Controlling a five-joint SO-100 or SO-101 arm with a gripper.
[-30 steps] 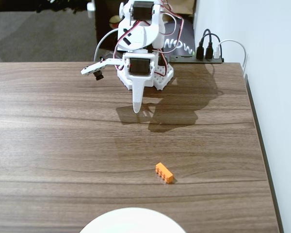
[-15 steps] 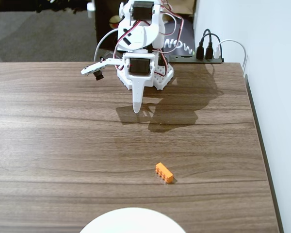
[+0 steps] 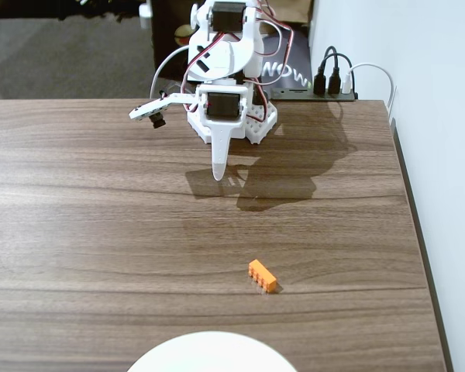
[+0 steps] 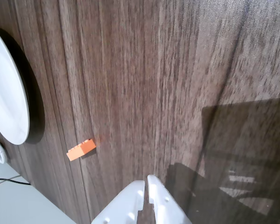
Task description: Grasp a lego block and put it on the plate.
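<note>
Claw (image 4: 146, 184) closed, tips together, holding nothing, raised over table (image 3: 93, 232) near arm base. Lego block (image 3: 263, 276) lies on table, well apart from claw, near plate (image 3: 213, 353) at front edge.

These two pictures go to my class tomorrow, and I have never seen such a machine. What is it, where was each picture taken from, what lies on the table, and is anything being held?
The white machine is a small robot arm standing at the far edge of a wooden table. Its tip is a gripper, two fingers that pinch like tongs.

One picture comes from a fixed camera looking down across the table at the arm. The other comes from a camera riding on the arm's wrist, so the gripper pokes in from the bottom edge.

On the table lie a small orange lego block and a white plate, apart from each other. The fingers are together and nothing is held; the block lies untouched.
</note>
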